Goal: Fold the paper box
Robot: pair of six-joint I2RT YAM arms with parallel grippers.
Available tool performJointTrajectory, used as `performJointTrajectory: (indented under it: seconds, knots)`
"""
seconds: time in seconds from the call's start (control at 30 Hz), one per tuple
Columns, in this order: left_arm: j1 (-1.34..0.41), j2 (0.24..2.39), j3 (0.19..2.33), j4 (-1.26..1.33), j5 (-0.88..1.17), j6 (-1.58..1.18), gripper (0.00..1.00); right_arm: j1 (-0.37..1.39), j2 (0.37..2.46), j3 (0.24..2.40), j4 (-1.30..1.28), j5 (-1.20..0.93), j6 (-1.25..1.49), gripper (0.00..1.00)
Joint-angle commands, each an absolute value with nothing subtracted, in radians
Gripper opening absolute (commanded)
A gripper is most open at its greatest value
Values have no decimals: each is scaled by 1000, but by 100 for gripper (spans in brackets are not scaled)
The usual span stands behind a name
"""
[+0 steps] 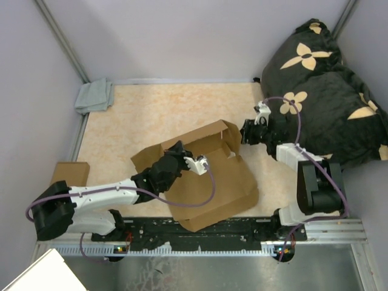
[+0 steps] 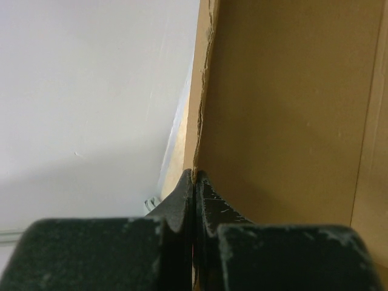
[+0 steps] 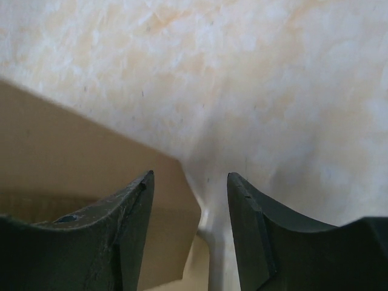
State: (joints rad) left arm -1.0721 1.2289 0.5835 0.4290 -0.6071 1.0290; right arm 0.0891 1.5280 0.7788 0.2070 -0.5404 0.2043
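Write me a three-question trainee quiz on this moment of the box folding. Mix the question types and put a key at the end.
1. True or false: the left pincer is shut on an edge of the paper box.
2. What lies at the far left corner of the table? A) a grey cloth B) a roll of tape C) a mug
3. Fill in the blank: the right pincer is ____, with a box flap and the table showing between its fingers.

Key: 1 true; 2 A; 3 open.
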Motion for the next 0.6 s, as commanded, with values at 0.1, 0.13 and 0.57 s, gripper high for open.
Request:
performJointTrajectory:
  seconds: [0.1, 0.13, 0.57]
  knots:
    - [-1124, 1299, 591, 348, -697, 1008, 0, 97, 1310, 611, 260, -534, 143, 54]
    - [-1135, 1307, 591, 349, -711, 1011, 0, 97, 1280, 586, 266, -531, 138, 54]
    - [-1198, 1277, 588, 364, -761, 970, 0, 96, 1153, 450, 497, -698, 145, 59]
